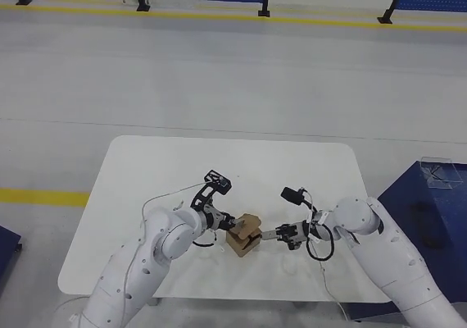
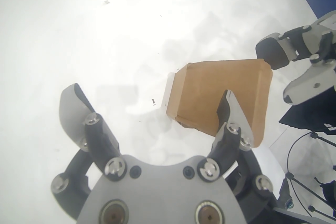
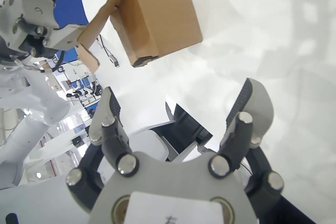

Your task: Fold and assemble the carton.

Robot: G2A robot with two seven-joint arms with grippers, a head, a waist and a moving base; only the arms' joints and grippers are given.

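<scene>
- Carton (image 1: 244,234): brown, partly folded, one end open, resting near front edge of white surface (image 1: 176,172).
- Left claw (image 2: 152,96): spread wide, holding nothing, just beside carton.
- Right claw (image 3: 178,89): spread wide, empty, near carton's opposite side.

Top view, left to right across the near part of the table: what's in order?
left gripper → carton → right gripper → blue box, off the table
</scene>
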